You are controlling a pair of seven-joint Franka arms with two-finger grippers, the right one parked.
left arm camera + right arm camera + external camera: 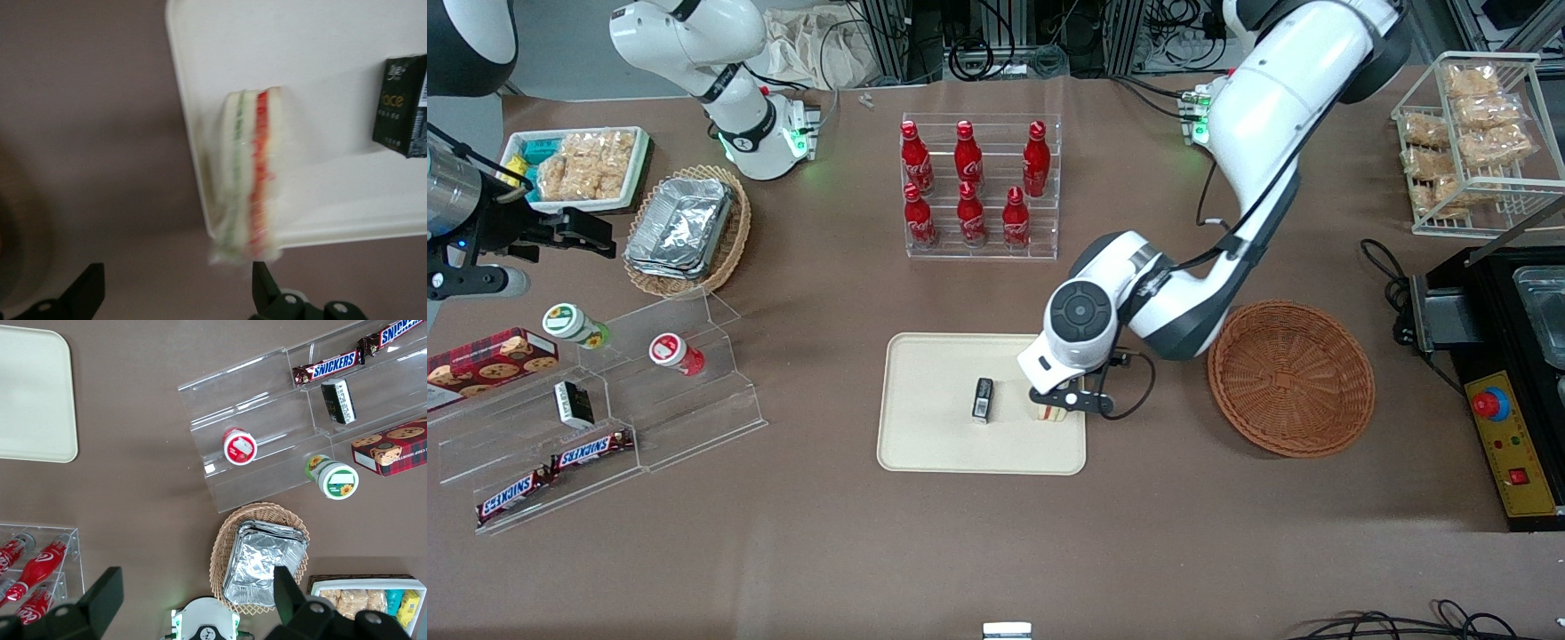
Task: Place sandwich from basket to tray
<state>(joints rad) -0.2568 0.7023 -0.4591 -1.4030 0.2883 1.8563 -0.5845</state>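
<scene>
Sandwich (248, 177): soft pale bread wedge in clear wrap, green and red filling bands running along its long axis; it lay on the tray (934, 436) at the rim nearest the basket (1291, 378), one end overhanging. Tray: smooth cream rectangle, rounded corners. Basket: round reddish-brown wicker on the brown counter (800, 551). Tool (1060, 402): above the sandwich, fingers (267, 290) spread apart, gripping nothing.
</scene>
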